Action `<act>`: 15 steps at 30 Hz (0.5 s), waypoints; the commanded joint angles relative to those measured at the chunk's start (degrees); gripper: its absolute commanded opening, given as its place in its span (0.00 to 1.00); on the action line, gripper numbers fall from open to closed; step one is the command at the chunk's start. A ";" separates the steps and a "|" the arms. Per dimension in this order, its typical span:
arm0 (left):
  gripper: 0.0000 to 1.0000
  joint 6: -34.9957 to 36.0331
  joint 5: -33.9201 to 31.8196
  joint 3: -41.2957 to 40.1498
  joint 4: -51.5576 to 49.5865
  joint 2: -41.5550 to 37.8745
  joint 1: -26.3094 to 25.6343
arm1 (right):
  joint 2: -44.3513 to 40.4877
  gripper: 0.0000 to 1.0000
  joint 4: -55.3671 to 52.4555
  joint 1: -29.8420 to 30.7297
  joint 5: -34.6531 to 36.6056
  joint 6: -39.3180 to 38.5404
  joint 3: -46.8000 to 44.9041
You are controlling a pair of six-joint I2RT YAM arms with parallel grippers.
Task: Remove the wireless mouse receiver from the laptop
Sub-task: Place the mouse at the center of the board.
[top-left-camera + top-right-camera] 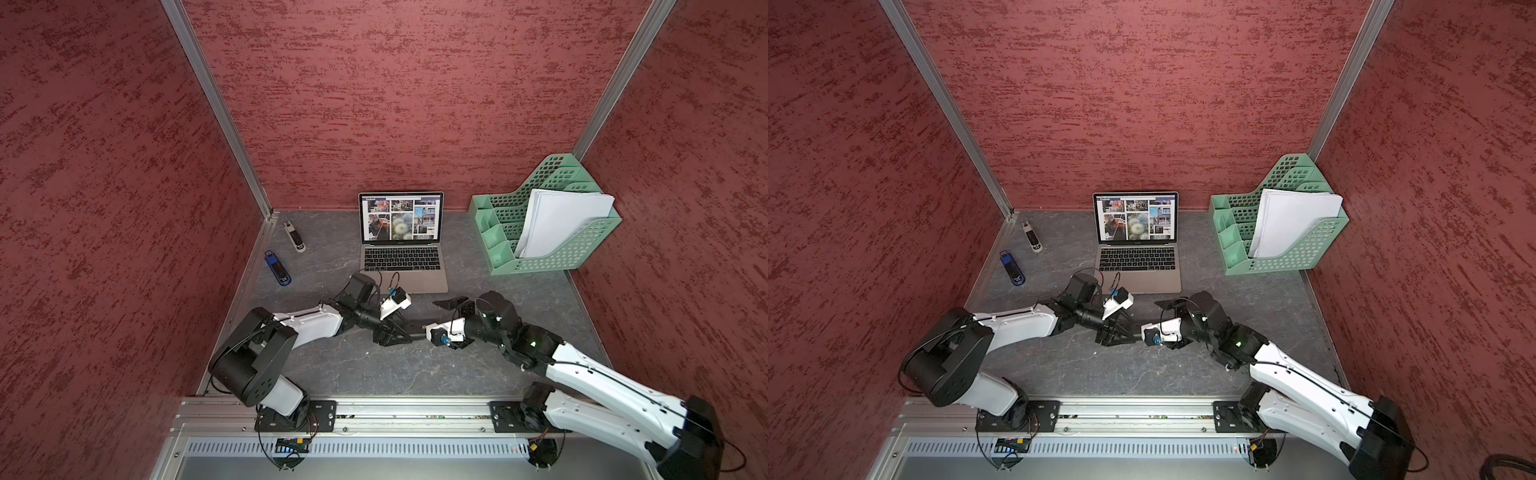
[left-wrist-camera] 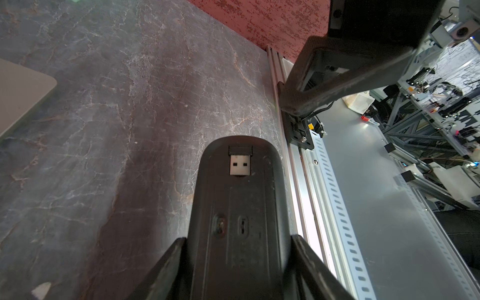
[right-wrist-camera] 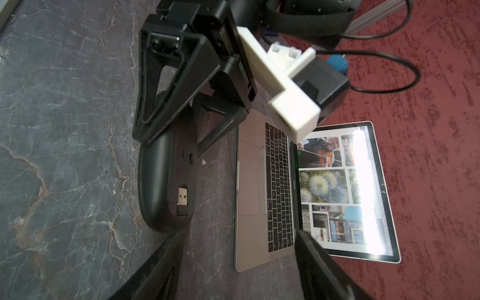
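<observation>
Receiver point(image 2: 240, 162) lies flat in a recess on the underside of the black mouse point(image 2: 233, 207), near the silver-grey laptop point(image 3: 252, 181) but not plugged into it. Its long axis runs along the mouse's length. The pale metal plug with two square holes faces your left gripper point(image 2: 238, 237), and the stubby black cap faces the mouse's free end. Left gripper's clamped on the matte oval mouse. Right gripper point(image 3: 239, 232) hangs spread wide, empty. Lettering under the laptop screen's too blurry to read.

no legible text, laptop point(image 3: 250, 181) lettering blurred
</observation>
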 commanded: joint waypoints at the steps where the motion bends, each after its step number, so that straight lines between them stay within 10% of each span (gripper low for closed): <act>1: 0.61 1.03 3.39 2.25 -1.68 0.39 0.81 | -0.28 0.69 -4.95 2.37 -0.06 -4.52 2.70; 15: 0.61 1.10 6.11 5.35 -5.68 1.15 2.55 | 6.32 0.62 -17.23 9.91 0.80 -2.88 9.47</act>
